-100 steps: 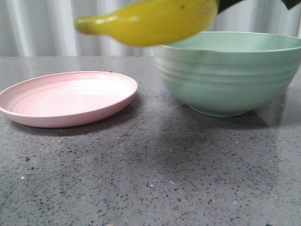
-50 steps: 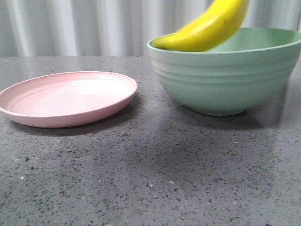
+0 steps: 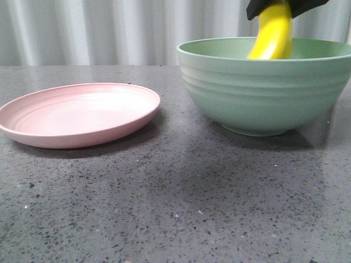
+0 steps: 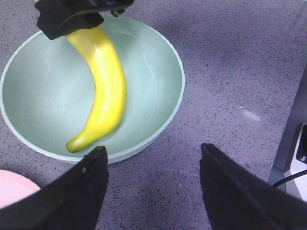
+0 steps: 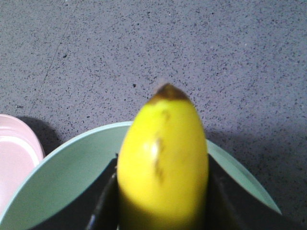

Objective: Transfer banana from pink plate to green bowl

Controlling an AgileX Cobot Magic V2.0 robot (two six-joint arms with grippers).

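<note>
The bright yellow curved banana [image 3: 272, 35] is at the upper right of the front view, standing steep w/ its lower part down inside the big pale mint-green ribbed bowl [image 3: 263, 96]. The right tool [image 3: 285, 6], black, is closed on the top end of the banana at the top edge of that frame. In the right wrist view the banana [image 5: 163, 163] fills the lower centre, dark tip pointing up in the frame, and the black fingers [image 5: 106, 196] press on both its sides; the bowl rim [image 5: 72, 148] curves behind it.

In the left wrist view the banana [image 4: 104, 91] hangs from the right tool [image 4: 72, 14] at the upper left of the frame, and its greenish end is low in the bowl [image 4: 163, 115], near the inside wall; touching or not, I cannot tell. The left tool [image 4: 153, 167] is at the bottom of this frame, its two black fingers [image 4: 81, 187] wide apart and holding nothing, above the grey speckled stone tabletop [image 4: 240, 57] just beside the bowl.

The shallow round pale pink plate [image 3: 77, 112] w/ faint rings sits at the left of the front view on the tabletop [image 3: 175, 208], apart from the bowl, no banana on it. A small pink edge of the plate [image 5: 14, 153] shows at the lower left in the right wrist view
</note>
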